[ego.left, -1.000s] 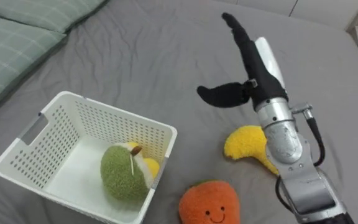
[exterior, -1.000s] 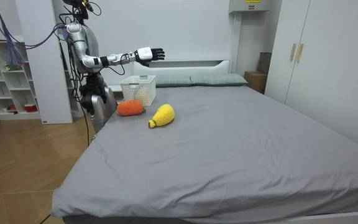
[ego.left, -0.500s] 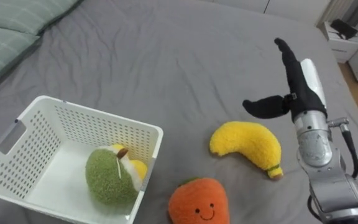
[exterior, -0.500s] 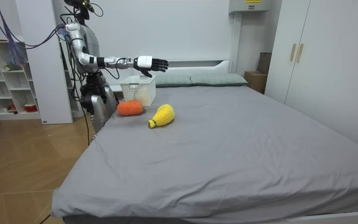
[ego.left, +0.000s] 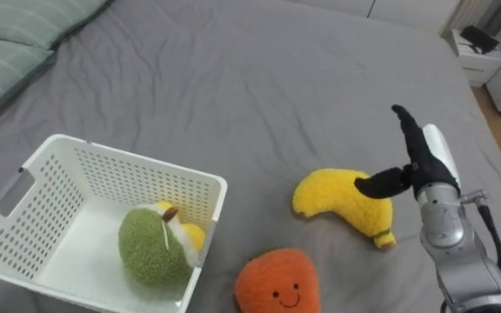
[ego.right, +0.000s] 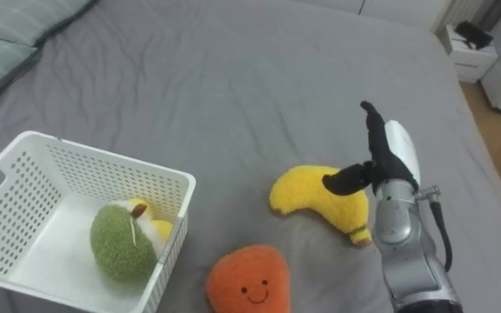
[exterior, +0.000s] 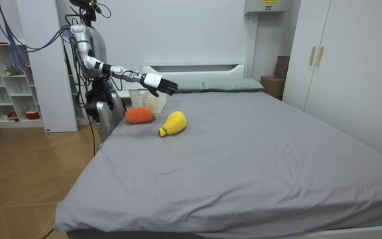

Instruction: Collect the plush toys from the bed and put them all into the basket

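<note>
In the left eye view the white basket [ego.left: 120, 183] on the grey bed [ego.left: 233, 69] holds one green plush toy [ego.left: 150, 248]. Right of the basket lie the orange plush [ego.left: 277, 283] and the yellow banana plush [ego.left: 342, 200], with the right hand [ego.left: 417, 161] above the banana, fingers straight, thumb apart, holding nothing. In the room view the robot stands at the bed's corner beside the basket, arm stretched over the bed.

Bed [ego.left: 233, 78] (grey) bears basket [ego.left: 146, 161], banana [ego.left: 342, 200], orange plush [ego.left: 277, 283].
</note>
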